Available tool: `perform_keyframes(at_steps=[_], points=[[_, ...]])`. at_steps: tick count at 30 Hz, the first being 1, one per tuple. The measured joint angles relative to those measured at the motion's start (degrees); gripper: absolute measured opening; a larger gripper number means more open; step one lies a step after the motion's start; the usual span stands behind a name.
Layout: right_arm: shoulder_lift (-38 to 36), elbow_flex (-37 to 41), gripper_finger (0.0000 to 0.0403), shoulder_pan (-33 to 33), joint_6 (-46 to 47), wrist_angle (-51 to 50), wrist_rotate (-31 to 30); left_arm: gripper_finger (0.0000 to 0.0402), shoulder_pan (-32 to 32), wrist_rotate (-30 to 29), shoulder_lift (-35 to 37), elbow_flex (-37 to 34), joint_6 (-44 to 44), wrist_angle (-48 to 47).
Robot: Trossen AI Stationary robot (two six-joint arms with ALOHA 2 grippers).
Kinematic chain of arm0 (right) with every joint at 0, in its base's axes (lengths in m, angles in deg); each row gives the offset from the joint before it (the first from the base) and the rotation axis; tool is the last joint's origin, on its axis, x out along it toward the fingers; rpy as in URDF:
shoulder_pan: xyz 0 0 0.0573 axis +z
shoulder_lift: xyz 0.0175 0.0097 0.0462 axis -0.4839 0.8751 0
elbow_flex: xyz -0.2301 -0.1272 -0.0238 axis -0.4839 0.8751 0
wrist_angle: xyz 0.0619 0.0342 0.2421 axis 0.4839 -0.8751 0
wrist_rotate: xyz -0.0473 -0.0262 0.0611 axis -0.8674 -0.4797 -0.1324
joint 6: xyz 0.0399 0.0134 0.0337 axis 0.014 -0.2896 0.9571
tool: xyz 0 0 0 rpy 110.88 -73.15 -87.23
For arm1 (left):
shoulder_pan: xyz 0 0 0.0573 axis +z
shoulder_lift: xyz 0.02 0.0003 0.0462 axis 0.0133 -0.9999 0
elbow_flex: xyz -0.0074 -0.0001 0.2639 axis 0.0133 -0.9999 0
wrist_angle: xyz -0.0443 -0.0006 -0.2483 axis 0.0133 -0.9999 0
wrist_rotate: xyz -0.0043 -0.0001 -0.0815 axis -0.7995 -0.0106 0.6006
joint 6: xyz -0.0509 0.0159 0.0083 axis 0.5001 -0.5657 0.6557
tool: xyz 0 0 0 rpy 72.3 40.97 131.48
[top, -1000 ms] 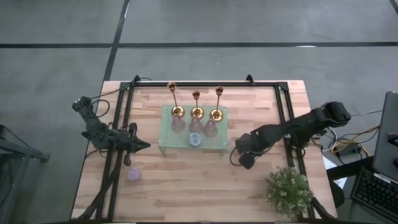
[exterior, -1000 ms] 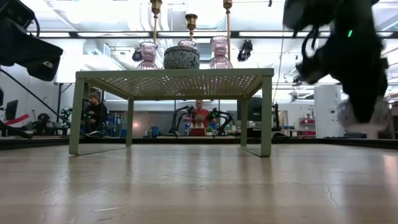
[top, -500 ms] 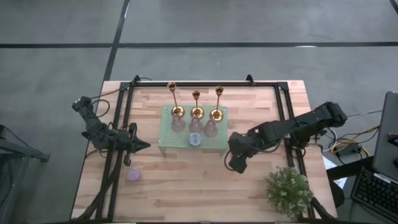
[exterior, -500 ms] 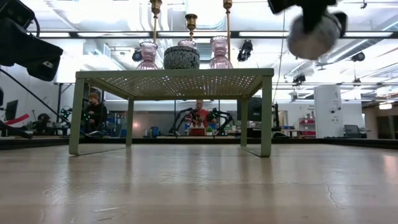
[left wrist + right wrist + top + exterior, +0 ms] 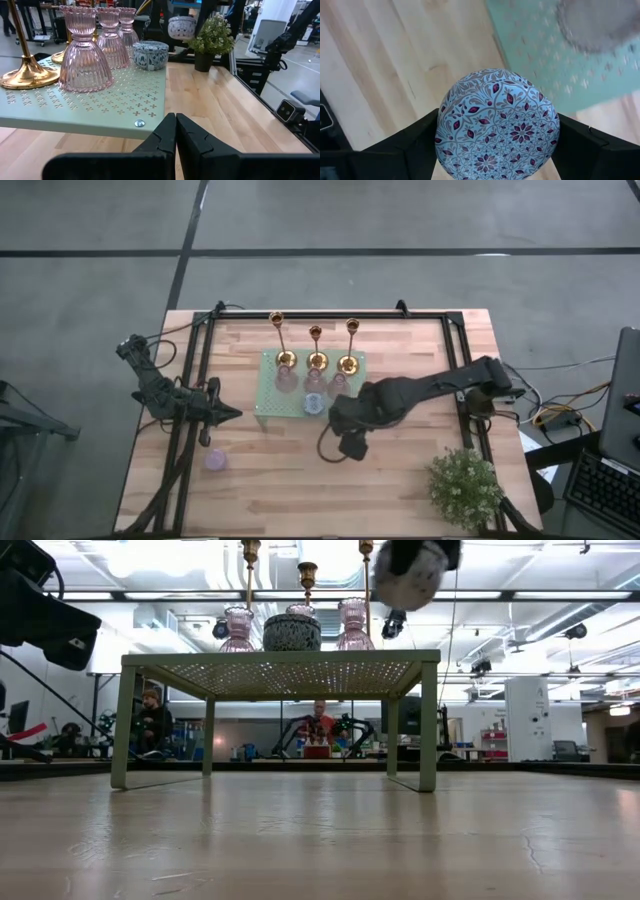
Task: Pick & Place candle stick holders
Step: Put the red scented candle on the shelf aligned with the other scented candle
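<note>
Three gold candlesticks (image 5: pixel 317 348) stand by their round bases on the far side of a small green perforated table (image 5: pixel 268 408). One base shows in the left wrist view (image 5: pixel 25 75). Pink glass pieces (image 5: pixel 314 381) and a blue patterned tin (image 5: pixel 313 405) also stand on it. My right gripper (image 5: pixel 340 420) holds a blue patterned round piece (image 5: pixel 497 125) in the air off the green table's near right corner. My left gripper (image 5: pixel 228 413) is shut and empty, left of the green table. My right gripper pinches the blue patterned round piece between its two fingers (image 5: pixel 415 145), on opposite sides of its round wall (image 5: pixel 442 135). The fingers point down. The piece is lifted clear, above the level of the green table's top (image 5: pixel 410 570).
A lavender piece (image 5: pixel 215 459) stands on the wood table near the left front. A potted plant (image 5: pixel 463 485) stands at the near right corner. Black frame rails (image 5: pixel 455 350) run along the table's sides. Bare wood lies in front of the green table.
My right gripper has gone up and toward the table's left edge with the blue patterned piece. It has moved from the right side to the green table's near right corner. The piece stays clear of the table.
</note>
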Motion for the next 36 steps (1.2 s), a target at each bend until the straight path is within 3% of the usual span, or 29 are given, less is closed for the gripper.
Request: perform_keyframes(at_steps=[11, 36], points=[[9.4, -11.1, 0.0299, -4.3, -6.4, -5.0, 0.0, 0.0014, 0.0, 0.0, 0.0, 0.0, 0.0, 0.0], [9.7, -6.9, 0.0299, -7.0, -8.0, -4.3, -3.0, 0.0014, 0.0, 0.0, 0.0, 0.0, 0.0, 0.0]])
